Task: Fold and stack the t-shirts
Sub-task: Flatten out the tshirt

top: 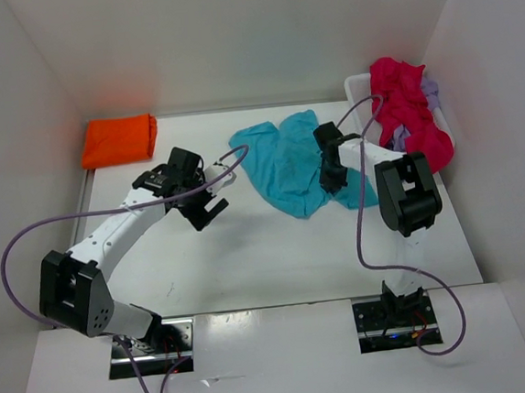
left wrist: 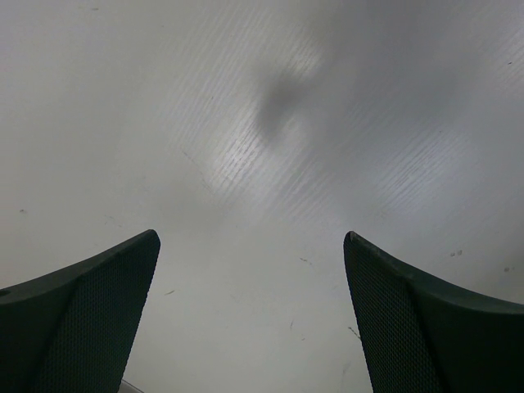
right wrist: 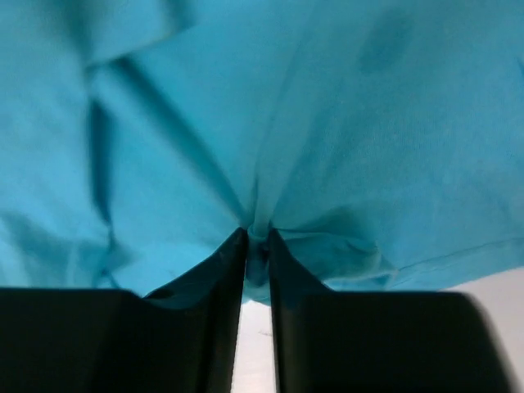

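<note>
On table (top: 249, 253), right fingers (right wrist: 257, 246) pinch turquoise shirt (top: 287, 162).

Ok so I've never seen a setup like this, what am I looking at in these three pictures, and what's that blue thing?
Two white robot arms are bolted at the table's near edge. The overhead picture shows both; the other two come from cameras on their wrists. The right gripper is pinched shut on a crumpled turquoise cloth t-shirt. The left gripper is wide open over bare table, holding nothing. A folded bright orange t-shirt lies at the far left. A magenta-red t-shirt and a pale lavender one are heaped in a white basket.
</note>
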Action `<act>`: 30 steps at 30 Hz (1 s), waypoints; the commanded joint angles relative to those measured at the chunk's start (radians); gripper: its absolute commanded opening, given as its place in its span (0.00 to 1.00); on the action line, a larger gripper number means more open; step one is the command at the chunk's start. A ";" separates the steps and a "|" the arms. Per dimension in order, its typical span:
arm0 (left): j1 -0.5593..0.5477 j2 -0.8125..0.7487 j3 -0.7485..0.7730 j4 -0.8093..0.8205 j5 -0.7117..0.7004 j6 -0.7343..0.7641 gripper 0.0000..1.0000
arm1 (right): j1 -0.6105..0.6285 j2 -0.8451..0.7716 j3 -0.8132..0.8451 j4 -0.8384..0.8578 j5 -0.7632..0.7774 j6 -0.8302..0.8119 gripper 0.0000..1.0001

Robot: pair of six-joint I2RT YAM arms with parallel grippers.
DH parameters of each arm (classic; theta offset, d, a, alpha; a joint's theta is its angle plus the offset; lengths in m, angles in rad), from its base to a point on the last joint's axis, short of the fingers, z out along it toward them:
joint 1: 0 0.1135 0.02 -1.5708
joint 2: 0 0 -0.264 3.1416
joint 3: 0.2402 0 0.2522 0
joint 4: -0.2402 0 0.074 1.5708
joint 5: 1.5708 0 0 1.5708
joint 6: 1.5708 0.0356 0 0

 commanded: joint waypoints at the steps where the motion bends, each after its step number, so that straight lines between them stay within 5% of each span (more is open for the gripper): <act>1: 0.001 -0.039 -0.007 -0.005 -0.003 -0.006 1.00 | 0.103 -0.025 -0.079 0.018 -0.058 0.001 0.13; 5: 0.001 -0.039 -0.007 -0.005 -0.003 -0.006 1.00 | 0.264 -0.068 -0.128 0.018 -0.121 0.025 0.05; 9: 0.001 -0.030 -0.007 -0.005 0.006 -0.006 1.00 | 0.419 -0.141 -0.168 -0.006 -0.195 0.091 0.11; 11: 0.001 -0.030 0.004 -0.005 0.016 -0.006 1.00 | 0.429 -0.219 -0.192 -0.015 -0.210 0.110 0.23; 12: 0.001 -0.018 0.004 0.004 0.016 0.004 1.00 | 0.429 -0.253 -0.224 -0.016 -0.210 0.120 0.46; 14: 0.001 0.003 0.028 0.013 0.048 0.014 1.00 | 0.429 -0.357 -0.258 -0.066 -0.172 0.160 0.68; 18: -0.053 0.069 0.111 0.032 0.063 0.039 1.00 | 0.419 -0.526 -0.306 -0.146 -0.078 0.280 0.72; 22: -0.232 0.161 0.200 0.067 0.013 0.099 1.00 | 0.410 -0.687 -0.390 -0.219 0.014 0.482 0.75; 30: -0.401 0.421 0.324 0.220 -0.020 0.039 1.00 | 0.410 -1.030 -0.657 -0.261 -0.002 0.806 0.78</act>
